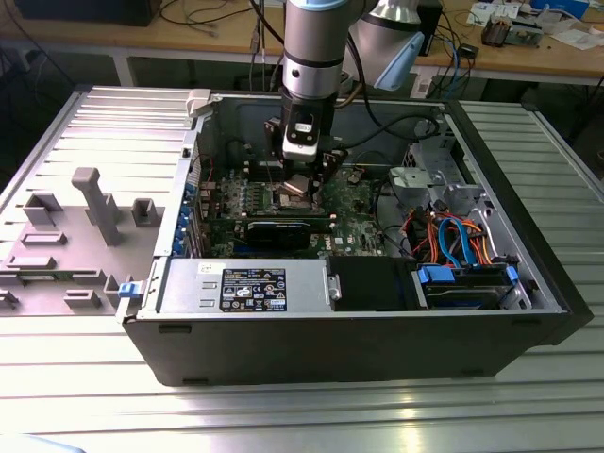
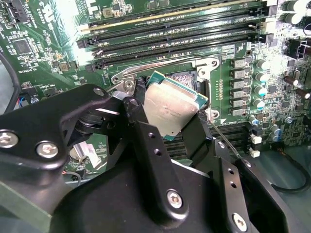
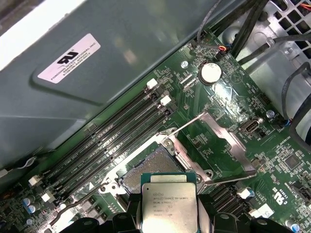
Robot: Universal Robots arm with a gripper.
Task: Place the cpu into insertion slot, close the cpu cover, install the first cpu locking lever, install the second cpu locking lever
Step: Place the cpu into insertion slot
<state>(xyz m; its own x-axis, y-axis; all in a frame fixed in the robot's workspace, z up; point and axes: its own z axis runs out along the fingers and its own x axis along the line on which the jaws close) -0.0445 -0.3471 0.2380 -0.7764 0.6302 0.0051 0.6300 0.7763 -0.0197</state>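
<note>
Closest, the tool [image 2: 167, 116] is clamped on the cpu [image 3: 167, 201], held tilted just above the insertion slot [image 3: 150, 170] of the green board [image 3: 228, 92], so placing is in hand and, I judge, needs level, square alignment.

Free insertion slot [image 3: 146, 171] (cpu cover [image 3: 232, 141] aside)

This is a robotics lab or electronics workshop. A desktop computer case [image 1: 330, 349] lies open on a ribbed metal table [image 1: 528, 415], its green circuit board [image 2: 48, 29] bare, and a robot arm [image 1: 314, 47] reaches down into it. Grey holding fixtures [image 1: 99, 203] stand on the table at the exterior view's left. Behind are wooden workbenches [image 1: 538, 57] strewn with cables [image 1: 203, 19] and small electronic parts.
</note>
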